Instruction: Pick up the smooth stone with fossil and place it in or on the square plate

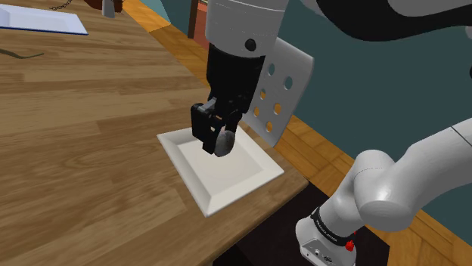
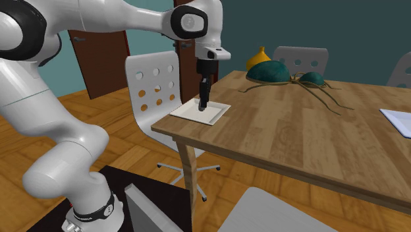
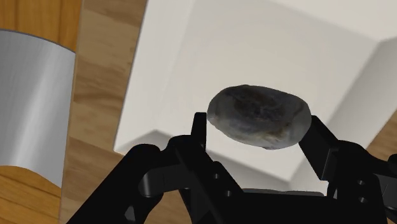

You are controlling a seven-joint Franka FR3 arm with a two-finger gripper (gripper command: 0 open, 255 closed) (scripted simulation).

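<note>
A wooden table (image 2: 296, 138) has a white chair (image 2: 153, 86) with round holes in its back drawn up at one end. Two teal domes (image 2: 270, 71) (thin stems trail from them) sit on it, a yellow thing (image 2: 258, 56) just behind, a white sheet (image 2: 397, 120) well apart.

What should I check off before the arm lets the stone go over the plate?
1. Gripper clasps the grey stone at both ends: ok.
2. Stone hangs over the inside of the white square plate, not over its rim: ok.
3. Plate's floor under the stone is bare: ok.
4. Plate lies flat and wholly on the wooden table, though near its corner: ok.
5. How far the stone is above the plate's floor, or whether it touches it: cannot tell.
</note>
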